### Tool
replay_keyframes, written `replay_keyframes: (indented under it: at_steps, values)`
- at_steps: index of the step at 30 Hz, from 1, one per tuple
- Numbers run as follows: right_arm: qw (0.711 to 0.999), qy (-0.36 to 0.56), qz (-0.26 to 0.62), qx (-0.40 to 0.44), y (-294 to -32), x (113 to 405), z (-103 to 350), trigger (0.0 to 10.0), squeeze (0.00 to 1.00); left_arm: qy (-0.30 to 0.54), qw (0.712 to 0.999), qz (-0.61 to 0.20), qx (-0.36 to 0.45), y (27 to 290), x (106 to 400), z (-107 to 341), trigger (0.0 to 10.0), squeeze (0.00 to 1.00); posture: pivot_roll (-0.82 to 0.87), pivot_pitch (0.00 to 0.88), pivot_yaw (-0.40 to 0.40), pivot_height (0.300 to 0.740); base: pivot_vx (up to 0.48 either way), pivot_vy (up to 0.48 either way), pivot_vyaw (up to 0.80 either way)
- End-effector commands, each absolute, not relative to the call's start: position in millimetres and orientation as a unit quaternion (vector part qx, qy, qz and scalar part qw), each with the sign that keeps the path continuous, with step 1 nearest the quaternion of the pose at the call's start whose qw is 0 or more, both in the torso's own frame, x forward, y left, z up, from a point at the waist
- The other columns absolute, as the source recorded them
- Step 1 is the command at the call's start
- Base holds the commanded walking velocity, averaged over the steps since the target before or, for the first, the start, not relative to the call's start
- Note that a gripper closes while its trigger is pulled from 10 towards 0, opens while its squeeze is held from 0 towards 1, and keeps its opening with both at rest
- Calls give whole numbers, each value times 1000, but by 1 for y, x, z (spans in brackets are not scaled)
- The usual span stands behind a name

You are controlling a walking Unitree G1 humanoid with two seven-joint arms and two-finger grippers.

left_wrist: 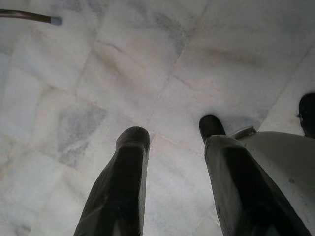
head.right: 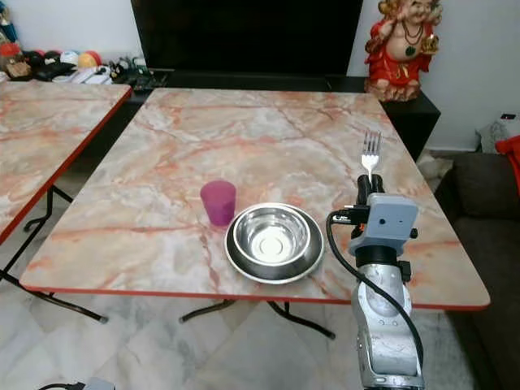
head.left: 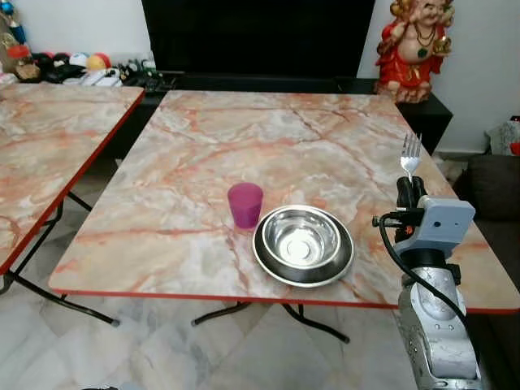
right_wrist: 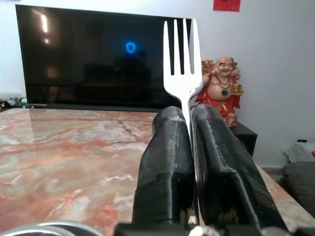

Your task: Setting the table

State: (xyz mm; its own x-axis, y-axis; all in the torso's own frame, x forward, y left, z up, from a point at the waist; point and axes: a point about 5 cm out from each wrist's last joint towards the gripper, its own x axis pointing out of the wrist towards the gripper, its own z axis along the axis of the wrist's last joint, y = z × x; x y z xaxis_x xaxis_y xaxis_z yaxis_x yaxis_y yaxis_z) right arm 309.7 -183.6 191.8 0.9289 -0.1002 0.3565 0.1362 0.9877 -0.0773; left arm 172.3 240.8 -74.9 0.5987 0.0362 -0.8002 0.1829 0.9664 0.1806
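Note:
A silver fork [head.left: 410, 154] stands tines up, and my right gripper [head.left: 410, 188] is shut on its handle, over the right side of the marble table [head.left: 244, 138]. In the right wrist view the fork [right_wrist: 181, 64] rises from between the two black fingers [right_wrist: 165, 162]. A steel bowl on a steel plate [head.left: 303, 244] sits near the table's front edge, left of the gripper. A purple cup [head.left: 245, 204] stands upright just left of the bowl. My left gripper [left_wrist: 172, 142] hangs open over the pale floor.
A second marble table [head.left: 49, 138] stands to the left. Behind the table are a large dark TV [head.left: 256, 36] and a red and gold statue [head.left: 416, 45]. A dark sofa [head.left: 494, 191] lies at the right. Folding table legs [head.left: 244, 313] cross below.

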Motion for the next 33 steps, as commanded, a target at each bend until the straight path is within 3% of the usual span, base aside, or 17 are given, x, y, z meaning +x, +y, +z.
replay_keyframes:
  at_steps: [1,6,14,26,33]
  values:
    - [981,-176,-63,-47,-184,311,193,10000,0,452,883,-38,118,243,167,-77,10000,0,-53,89,2,740,371,0,0]
    - [981,-175,-66,-47,-185,311,192,10000,0,453,882,-42,121,243,168,-77,10000,0,-54,87,3,740,336,0,0]
    - [983,-149,-98,-38,-194,311,186,10000,0,446,886,-46,119,240,170,-76,10000,0,-60,85,3,740,0,0,0]
    - [988,40,-147,-23,-220,306,139,10000,0,450,884,-45,119,240,168,-77,10000,0,-68,110,2,740,0,0,0]
    - [988,112,-103,-28,-222,302,132,10000,0,452,883,-47,121,239,168,-77,10000,0,-80,119,2,740,0,0,0]
